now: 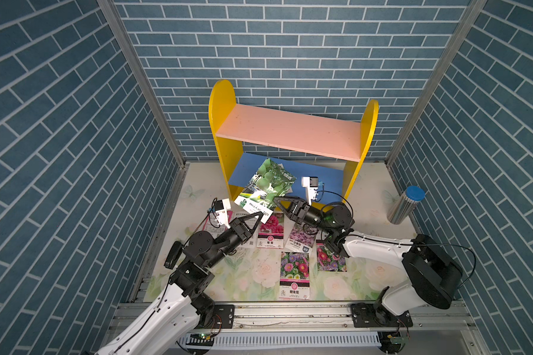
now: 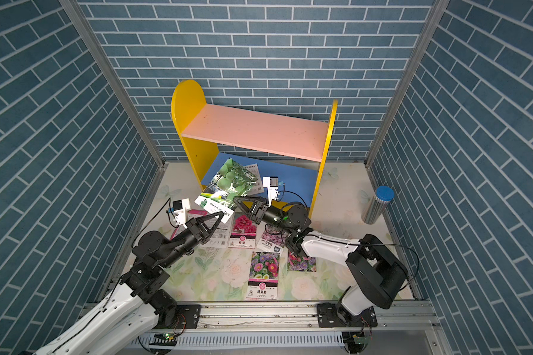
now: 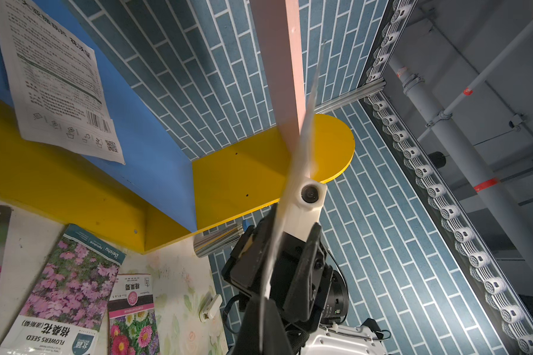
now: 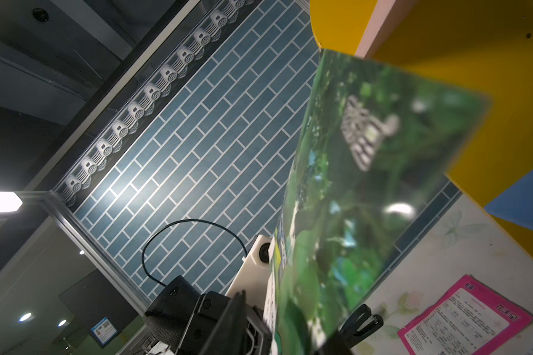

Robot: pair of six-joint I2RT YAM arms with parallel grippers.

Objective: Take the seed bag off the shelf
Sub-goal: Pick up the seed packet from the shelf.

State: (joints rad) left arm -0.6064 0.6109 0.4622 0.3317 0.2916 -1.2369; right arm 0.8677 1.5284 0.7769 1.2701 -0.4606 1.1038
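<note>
Since the green seed bag (image 1: 266, 184), tilted mid-frame over the front lip of the blue lower board (image 1: 320, 176), looks light, floppy and slick, I'd hold its flat edges: left gripper (image 1: 260, 217) is pinched shut on the white bottom corner, right gripper (image 1: 275, 200) straddles the side edge, grip unclear to me.

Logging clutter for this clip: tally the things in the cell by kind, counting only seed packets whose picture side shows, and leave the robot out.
Green seed bag: 1
Flower-picture packets, face up: 4
Shelf: 1
Metal canister with blue lid: 1
Total: 7
</note>
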